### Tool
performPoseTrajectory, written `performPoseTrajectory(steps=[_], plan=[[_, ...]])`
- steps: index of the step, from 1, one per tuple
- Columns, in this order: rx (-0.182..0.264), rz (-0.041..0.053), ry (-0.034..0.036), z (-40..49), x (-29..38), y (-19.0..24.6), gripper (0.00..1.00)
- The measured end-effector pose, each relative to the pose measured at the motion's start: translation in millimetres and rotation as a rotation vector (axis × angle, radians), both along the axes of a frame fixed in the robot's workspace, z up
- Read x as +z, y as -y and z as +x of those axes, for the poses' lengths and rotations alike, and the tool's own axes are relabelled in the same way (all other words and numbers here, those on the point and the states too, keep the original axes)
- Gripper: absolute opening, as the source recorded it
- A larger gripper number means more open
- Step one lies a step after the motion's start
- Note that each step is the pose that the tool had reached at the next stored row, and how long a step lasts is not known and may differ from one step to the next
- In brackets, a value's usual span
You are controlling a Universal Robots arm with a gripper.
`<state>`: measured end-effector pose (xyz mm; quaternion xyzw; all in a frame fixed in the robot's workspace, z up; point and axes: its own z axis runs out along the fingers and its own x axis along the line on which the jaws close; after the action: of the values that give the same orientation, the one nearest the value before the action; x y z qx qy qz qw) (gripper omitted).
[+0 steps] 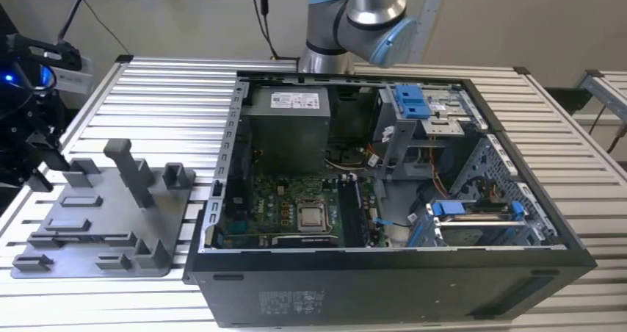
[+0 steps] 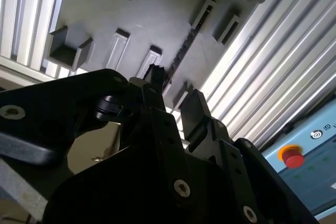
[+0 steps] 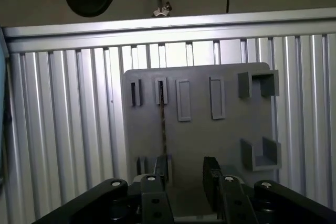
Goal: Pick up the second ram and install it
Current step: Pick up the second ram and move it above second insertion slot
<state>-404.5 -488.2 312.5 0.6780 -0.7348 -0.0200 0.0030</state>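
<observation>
- Plainly, the gripper (image 3: 185, 178) hangs spread open and empty above the grey fixture plate (image 3: 199, 129); both wrist views show a clear gap between its fingers.
- The second ram (image 3: 163, 129) stands on its long edge in the plate's slotted holders, not yet gripped, and reads as a thin dark strip.
- Main risk, as I judge it: in the first wrist view the strip lines up with one finger (image 3: 156, 179) rather than with the gap. A straight descent could set that fingertip down on the stick's top edge.
- A lopsided close could also shove the stick sideways and cock or jam it in its slots.
- Raised brackets near the holders may snag a wide-open finger.
- Plate: matte moulded plastic with rectangular slots and U-shaped blocks.
- Table (image 3: 63, 129): bright ribbed aluminium slats.
- Fingers: black, blocky, held with screws.
- Stick: thin, flat and probably rigid; its smooth faces might slip under a light pinch.
</observation>
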Motion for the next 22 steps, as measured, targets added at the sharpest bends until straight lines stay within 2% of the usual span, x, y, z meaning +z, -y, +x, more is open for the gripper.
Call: performPoseTrajectory(steps=[3,10,22], plan=[[0.005,0.0,-0.0022,0.1,-4.6,0.1,0.42],[0.014,0.0,-0.0017,0.1,-16.0,0.1,0.42],[0.035,-0.0002,-0.0013,0.1,-29.6,0.1,0.42]])
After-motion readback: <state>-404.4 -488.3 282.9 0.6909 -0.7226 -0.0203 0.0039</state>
